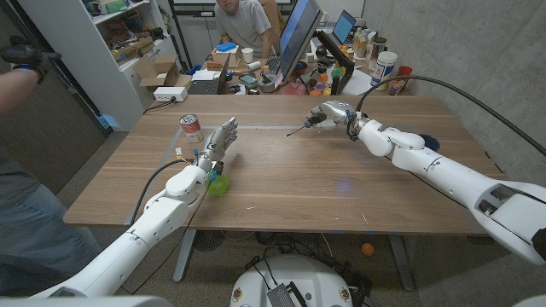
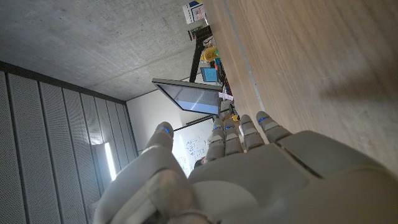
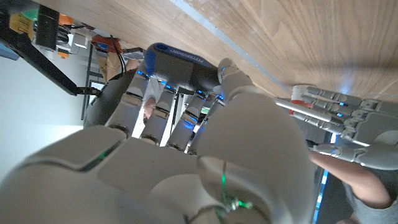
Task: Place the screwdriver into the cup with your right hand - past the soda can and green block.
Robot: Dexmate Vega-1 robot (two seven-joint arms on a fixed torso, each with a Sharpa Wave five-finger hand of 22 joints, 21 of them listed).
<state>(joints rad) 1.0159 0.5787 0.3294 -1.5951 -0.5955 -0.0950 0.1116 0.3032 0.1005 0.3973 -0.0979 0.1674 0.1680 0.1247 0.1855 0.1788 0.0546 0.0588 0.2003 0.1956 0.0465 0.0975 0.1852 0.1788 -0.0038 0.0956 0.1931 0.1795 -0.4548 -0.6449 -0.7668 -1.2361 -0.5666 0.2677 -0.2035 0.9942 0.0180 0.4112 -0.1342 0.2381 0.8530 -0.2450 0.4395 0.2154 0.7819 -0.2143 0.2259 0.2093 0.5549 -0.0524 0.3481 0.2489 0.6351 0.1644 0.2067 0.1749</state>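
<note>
My right hand [image 1: 331, 114] hovers over the far middle of the table and grips the screwdriver, whose thin shaft [image 1: 296, 130] points left and down toward the wood. In the right wrist view its blue handle [image 3: 180, 61] sits inside the curled fingers of that hand [image 3: 186, 155]. The red and white soda can [image 1: 192, 128] stands at the far left. The green block [image 1: 219, 185] lies beside my left forearm. My left hand [image 1: 220, 141] stands next to the can with fingers straight and nothing held; the left wrist view shows the same hand [image 2: 249, 174]. A blue object [image 1: 430, 140] peeks from behind my right forearm.
The wooden table [image 1: 341, 188] has bare room in its middle and front. Behind its far edge stand a monitor [image 1: 296, 34], boxes and desk clutter. A person [image 1: 243, 21] sits there, and another person's gloved hand [image 1: 26, 58] shows at the left edge.
</note>
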